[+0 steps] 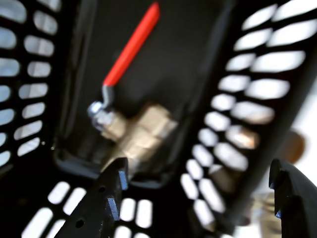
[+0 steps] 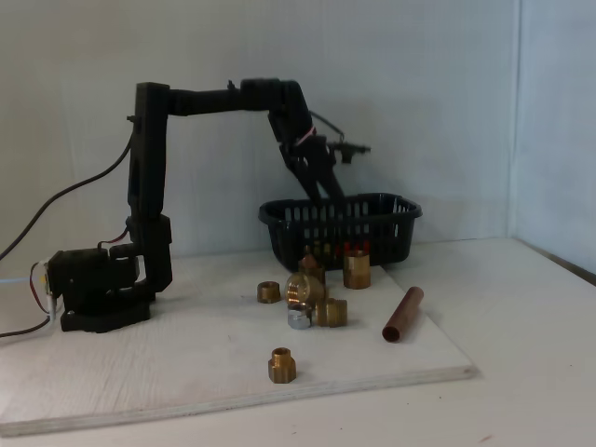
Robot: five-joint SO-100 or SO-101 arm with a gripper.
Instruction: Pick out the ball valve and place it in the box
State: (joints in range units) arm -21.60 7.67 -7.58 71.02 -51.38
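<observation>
So the gripper (image 1: pixel 198 191) sits wide open in the wrist view, both black fingertips (image 1: pixel 111 191) well apart with nothing between them. Just beyond them the ball valve (image 1: pixel 131 126) lies on the floor of the box (image 1: pixel 247 89), brass body down low and red lever pointing up and to the right. It's pretty blurry, so I can't make out any stamping or lettering on it. In the fixed view the arm reaches down into the black slotted box (image 2: pixel 391 223), and loose brass fittings (image 2: pixel 317 303) plus a copper pipe piece (image 2: pixel 402 314) lie on the white board (image 2: pixel 140 372) in front of it
</observation>
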